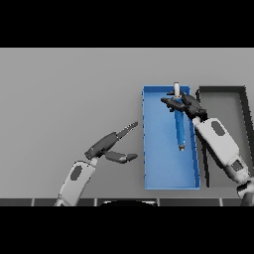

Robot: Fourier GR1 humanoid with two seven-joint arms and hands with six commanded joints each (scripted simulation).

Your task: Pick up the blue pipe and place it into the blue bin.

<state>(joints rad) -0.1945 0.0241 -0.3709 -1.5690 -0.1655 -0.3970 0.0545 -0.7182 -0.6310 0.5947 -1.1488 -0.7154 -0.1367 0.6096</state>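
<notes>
Head view: the right robot hand [184, 104] is clamped on the upper part of the pipe [179, 130], which hangs over the blue bin [168, 178]. A dark bin [243, 99] sits beside it. The left robot hand [110, 145] rests over the counter [64, 94], fingers spread apart.

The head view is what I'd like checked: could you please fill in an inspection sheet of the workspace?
Surface: grey table, plain.
Job's things: blue pipe with a white end, held over the inside of the blue bin; whether it touches the floor of the bin cannot be told.
Clutter: dark bin to the right of the blue one.
Hands: right hand curled round the pipe's upper part; left hand open over the table, holding nothing.
Cables: nothing seen.
Surroundings: dark tiled floor and a black rounded object at the table's near edge.
</notes>
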